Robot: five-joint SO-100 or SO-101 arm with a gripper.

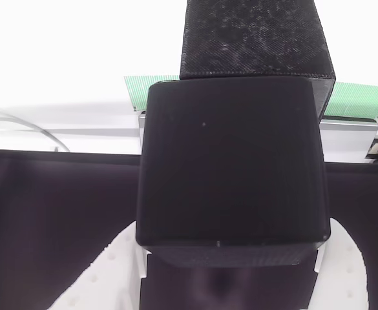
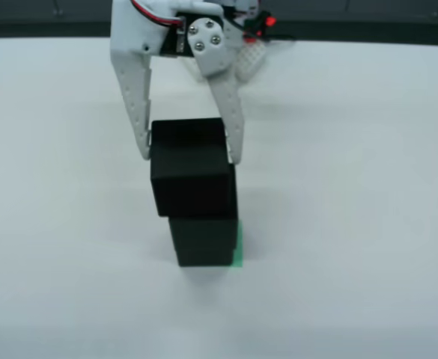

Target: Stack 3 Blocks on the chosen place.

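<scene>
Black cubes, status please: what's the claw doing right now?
Gripper shut on upper cube. Upper cube over lower cube, overhanging left in the front view; contact unclear. Lower cube on green patch. Nothing in the way.

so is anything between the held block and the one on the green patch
Nothing visible. In the front view the gripper holds a black cube right above the lower cube on the green striped patch; touching or not, I cannot tell.
</scene>
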